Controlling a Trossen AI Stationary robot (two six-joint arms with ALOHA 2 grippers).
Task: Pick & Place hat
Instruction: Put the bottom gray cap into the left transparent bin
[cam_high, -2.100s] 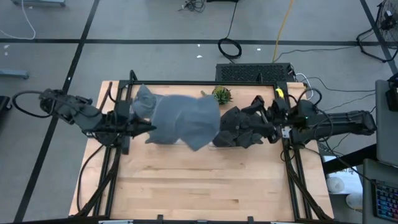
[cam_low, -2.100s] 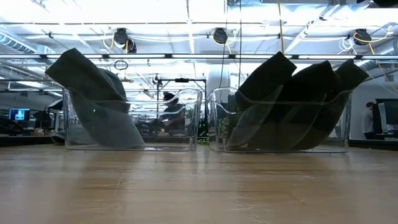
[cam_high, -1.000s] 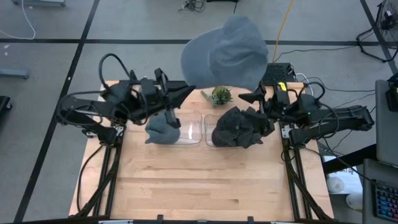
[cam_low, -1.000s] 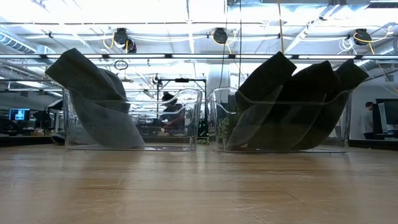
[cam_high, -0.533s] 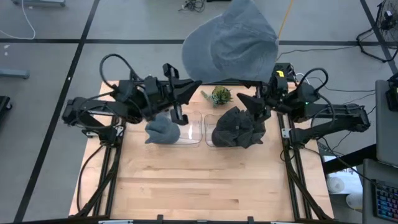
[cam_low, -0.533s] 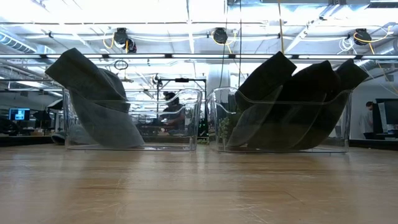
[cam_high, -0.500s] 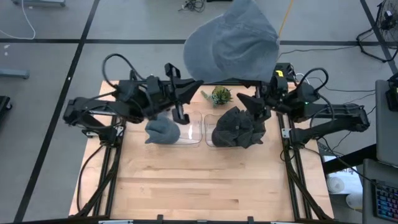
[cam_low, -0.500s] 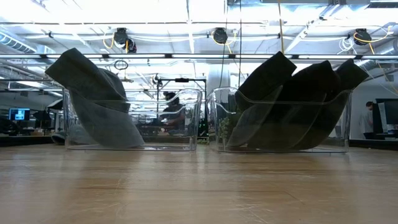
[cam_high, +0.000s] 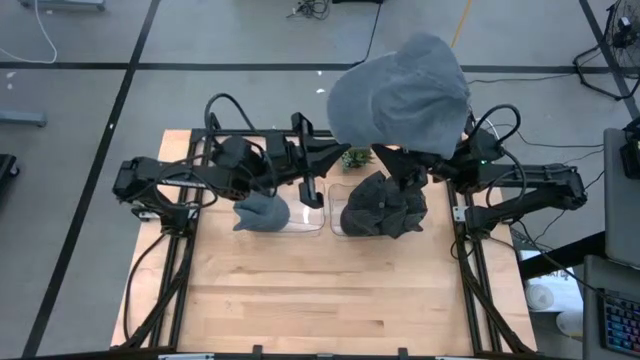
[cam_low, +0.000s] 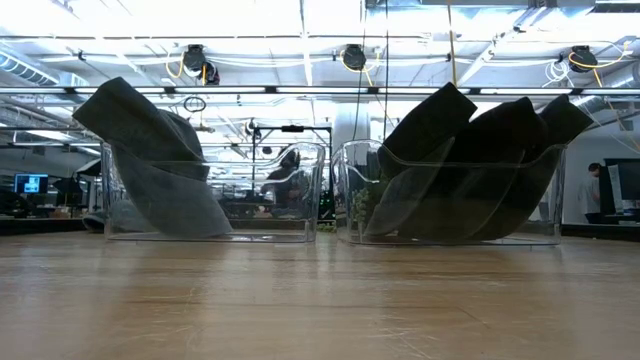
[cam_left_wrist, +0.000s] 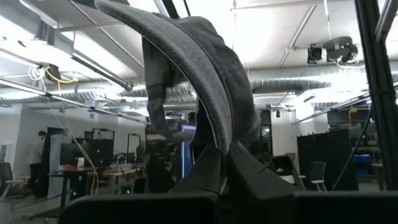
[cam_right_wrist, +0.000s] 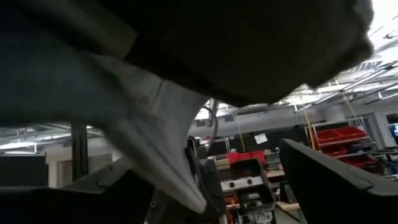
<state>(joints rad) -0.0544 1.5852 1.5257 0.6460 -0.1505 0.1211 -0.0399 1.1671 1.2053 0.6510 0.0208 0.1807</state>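
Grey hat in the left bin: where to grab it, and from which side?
Take the grey hat by the top part that pokes over the left bin's rim, coming straight down from above. It leans on one end wall, and the walls block side access. The left gripper pinches the lifted hat above the bins; the right gripper is under it.

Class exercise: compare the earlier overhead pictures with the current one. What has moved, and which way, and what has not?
The grey fabric cap, raised between both arms, has drifted toward the right arm's side. The left gripper followed it, reaching farther over the clear plastic left bin; in its wrist view it is shut on the cap. The right gripper sits under the cap. Unchanged: the folded grey cap in the left bin, the dark caps in the right bin, and the small green plant.
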